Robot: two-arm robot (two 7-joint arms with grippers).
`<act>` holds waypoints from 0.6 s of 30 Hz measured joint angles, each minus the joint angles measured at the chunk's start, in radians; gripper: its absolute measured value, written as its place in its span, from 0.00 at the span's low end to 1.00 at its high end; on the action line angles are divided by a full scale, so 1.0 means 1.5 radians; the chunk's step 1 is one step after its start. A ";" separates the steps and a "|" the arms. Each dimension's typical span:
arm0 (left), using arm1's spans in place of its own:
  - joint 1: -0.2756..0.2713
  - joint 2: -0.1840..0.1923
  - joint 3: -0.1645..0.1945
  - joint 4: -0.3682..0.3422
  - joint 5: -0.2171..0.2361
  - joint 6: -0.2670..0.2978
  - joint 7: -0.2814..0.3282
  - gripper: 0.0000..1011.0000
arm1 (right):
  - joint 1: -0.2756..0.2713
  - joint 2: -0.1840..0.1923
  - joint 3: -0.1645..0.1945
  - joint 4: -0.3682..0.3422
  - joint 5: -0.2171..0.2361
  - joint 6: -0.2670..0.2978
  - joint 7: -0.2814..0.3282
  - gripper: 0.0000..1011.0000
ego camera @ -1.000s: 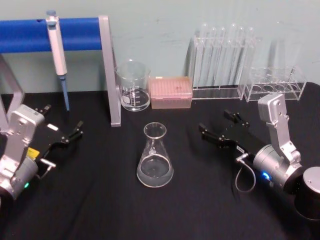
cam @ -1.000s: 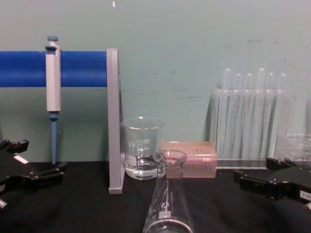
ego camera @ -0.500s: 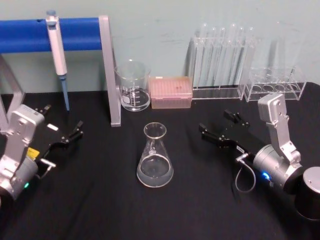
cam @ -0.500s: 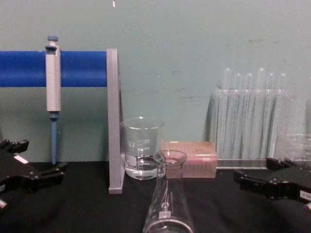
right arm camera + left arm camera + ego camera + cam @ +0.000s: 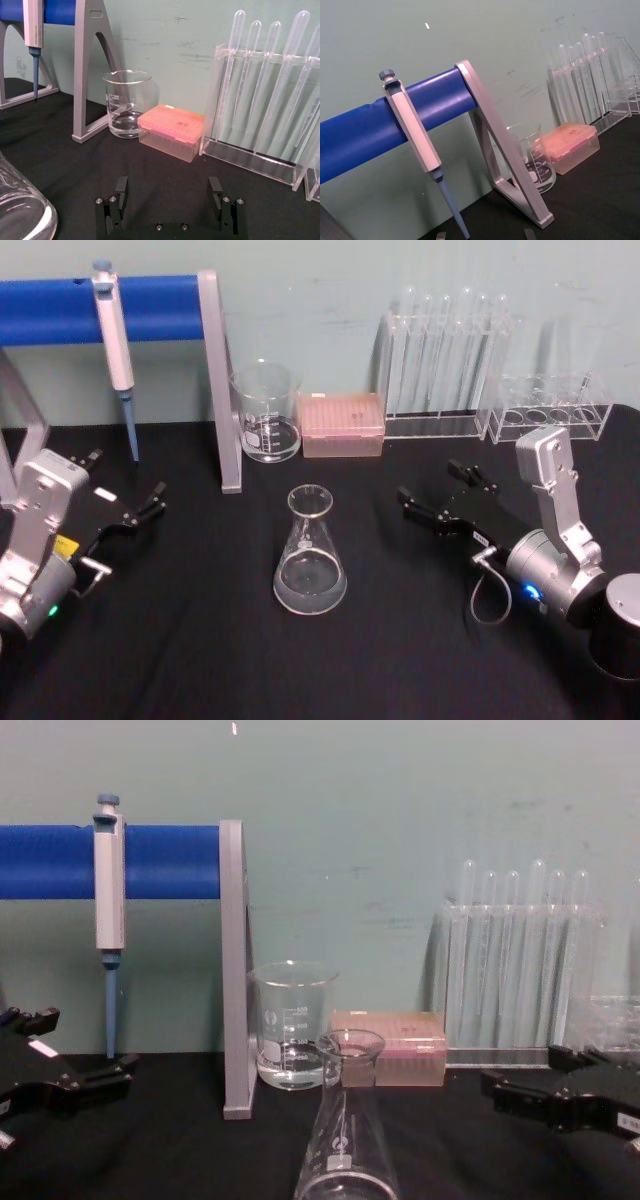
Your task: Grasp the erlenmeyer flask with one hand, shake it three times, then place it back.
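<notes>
1. Judging the task as not yet begun: holding still above the black table (image 5: pixel 200 660), both arms, with nothing gripped.
2. Staying with jaws spread wide and empty, right gripper (image 5: pixel 438 492), the likelier hand for the grasp; needing next a sideways reach toward the flask neck, then a closing on it.
3. Staying parked and open as well, left gripper (image 5: pixel 125 492), well apart from the flask on its other side.
4. Standing upright between the two claws, erlenmeyer flask (image 5: pixel 310 555), nearer the right one; holding what seems a shallow pool of clear liquid at its base.
5. Standing beyond the right claw's tips, test tube rack (image 5: pixel 265 100), tubes looking empty.
6. Sitting behind the flask, glass beaker (image 5: pixel 266 412), carrying a little clear liquid.
7. Resting beside the beaker, pink tip box (image 5: pixel 342 424), closed, contents hidden.
</notes>
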State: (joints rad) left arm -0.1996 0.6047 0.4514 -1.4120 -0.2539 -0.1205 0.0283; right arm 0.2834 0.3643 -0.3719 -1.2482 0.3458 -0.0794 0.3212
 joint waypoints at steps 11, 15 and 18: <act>0.000 0.000 0.000 0.000 0.000 0.000 0.000 0.99 | 0.000 0.000 0.000 0.000 0.000 0.000 0.000 0.99; 0.000 0.000 0.000 0.000 0.000 0.000 0.000 0.99 | 0.000 0.000 0.000 0.000 0.000 0.000 0.000 0.99; 0.000 0.000 0.000 0.000 0.000 0.000 0.000 0.99 | 0.000 0.000 0.000 0.000 0.000 0.000 0.000 0.99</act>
State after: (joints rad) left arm -0.1995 0.6047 0.4514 -1.4120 -0.2539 -0.1205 0.0283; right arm 0.2834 0.3643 -0.3718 -1.2482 0.3458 -0.0793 0.3212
